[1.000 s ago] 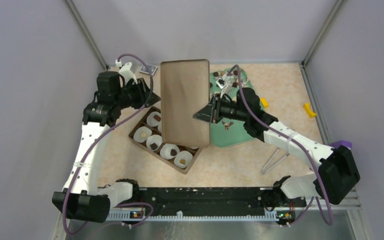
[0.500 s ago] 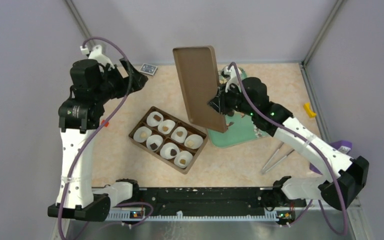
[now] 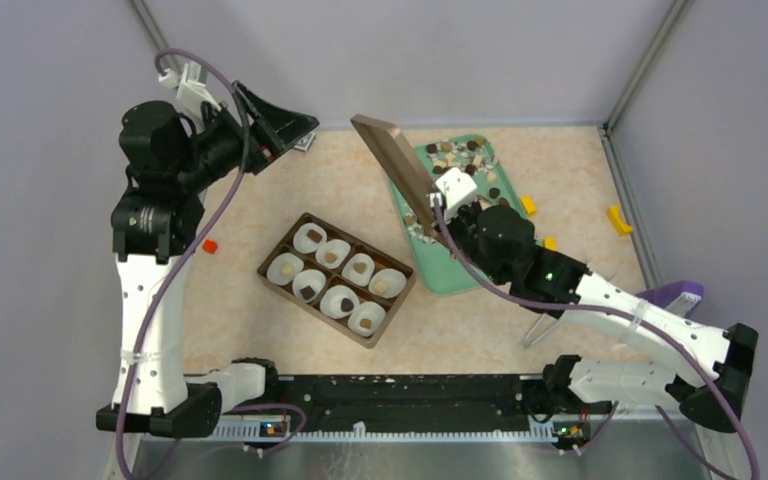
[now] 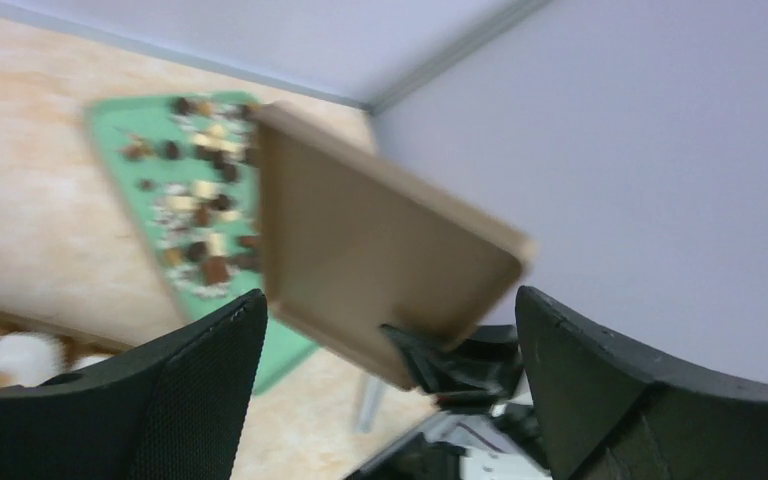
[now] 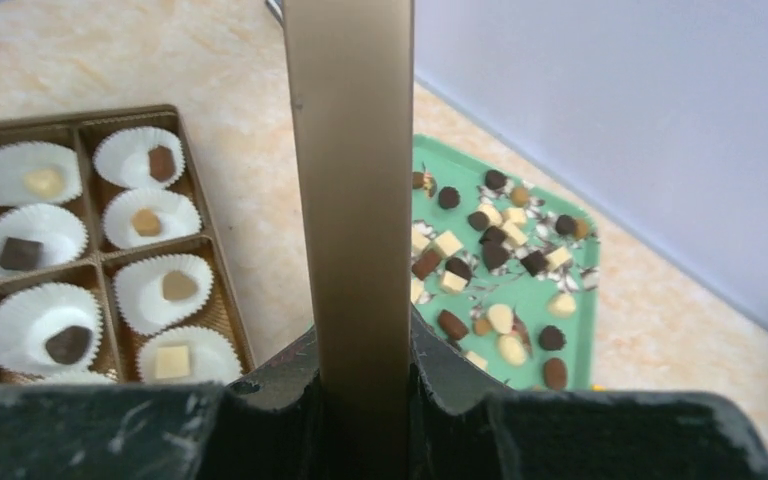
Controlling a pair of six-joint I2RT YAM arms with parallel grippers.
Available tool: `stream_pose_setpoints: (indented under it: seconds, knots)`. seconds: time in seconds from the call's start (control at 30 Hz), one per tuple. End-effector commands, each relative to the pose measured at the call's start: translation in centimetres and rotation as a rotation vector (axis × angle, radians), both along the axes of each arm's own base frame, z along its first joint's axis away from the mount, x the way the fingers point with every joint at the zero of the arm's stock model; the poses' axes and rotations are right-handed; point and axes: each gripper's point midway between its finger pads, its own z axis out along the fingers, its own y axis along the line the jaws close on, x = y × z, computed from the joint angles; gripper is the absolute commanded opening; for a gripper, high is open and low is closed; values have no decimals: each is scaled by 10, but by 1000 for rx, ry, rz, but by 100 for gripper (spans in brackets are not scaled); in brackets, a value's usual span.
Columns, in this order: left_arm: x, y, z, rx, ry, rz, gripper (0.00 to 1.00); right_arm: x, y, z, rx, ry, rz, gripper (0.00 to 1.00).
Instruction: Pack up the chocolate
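Observation:
The chocolate is in two places: several loose pieces (image 3: pixel 460 155) (image 5: pixel 490 250) (image 4: pixel 200 200) on the green tray (image 3: pixel 460 275) (image 5: pixel 570 340) (image 4: pixel 120 170), and one piece (image 3: pixel 307 291) (image 5: pixel 67 343) in each white cup of the brown box (image 3: pixel 272 262) (image 5: pixel 90 115). My right gripper (image 3: pixel 438 208) (image 5: pixel 360 360) is shut on the brown box lid (image 3: pixel 392 160) (image 5: pixel 350 180) (image 4: pixel 370 250), holding it tilted on edge above the tray's left side. My left gripper (image 3: pixel 285 130) (image 4: pixel 390 310) hangs open and empty, high at the back left.
Small yellow blocks (image 3: pixel 528 205) (image 3: pixel 618 220) lie right of the tray, and a red one (image 3: pixel 210 246) left of the box. Metal tongs (image 3: pixel 550 315) and a purple object (image 3: pixel 680 295) sit at the right. Grey walls close in the back and sides.
The lid was already held in the air; my right gripper has swung it up on edge over the tray. My left gripper opened and rose away to the back left.

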Motion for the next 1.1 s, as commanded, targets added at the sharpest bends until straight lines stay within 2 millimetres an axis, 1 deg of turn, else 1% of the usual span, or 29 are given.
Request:
stream_pose_setpoints:
  seconds: [0.0, 0.07, 0.17, 0.3, 0.4, 0.53, 0.6, 0.63, 0.8, 0.87, 0.97, 1.07]
  knots:
    - [1, -43, 20, -230, 6, -302, 99, -2, -6, 44, 26, -238, -115, 0]
    - [4, -47, 15, -249, 35, -328, 99, -3, -2, 45, 15, -284, -147, 0]
    - [1, -49, 8, -250, 66, -348, 99, -3, 2, 44, 4, -311, -180, 0]
    - [-1, -47, -10, -226, 132, -324, 99, -3, 7, 42, 10, -337, -192, 0]
    - [-3, -47, -22, -236, 174, -328, 99, -5, 11, 42, -16, -378, -200, 0]
    - [-3, -49, -36, -255, 222, -337, 99, -10, 15, 38, -88, -473, -205, 0]
    - [0, -49, -44, -257, 245, -335, 99, -14, 15, 42, -88, -543, -215, 0]
    - [0, -49, -46, -261, 253, -335, 99, -16, 16, 37, -109, -572, -211, 0]
    - [0, -50, -47, -278, 258, -344, 99, -23, 19, 34, -171, -693, -241, 0]
    - [0, -50, -48, -277, 261, -342, 99, -27, 20, 36, -183, -734, -256, 0]
    - [2, -50, -57, -281, 279, -340, 99, -29, 27, 34, -197, -755, -258, 0]
    - [3, -49, -70, -273, 308, -327, 99, -30, 33, 34, -185, -756, -247, 0]
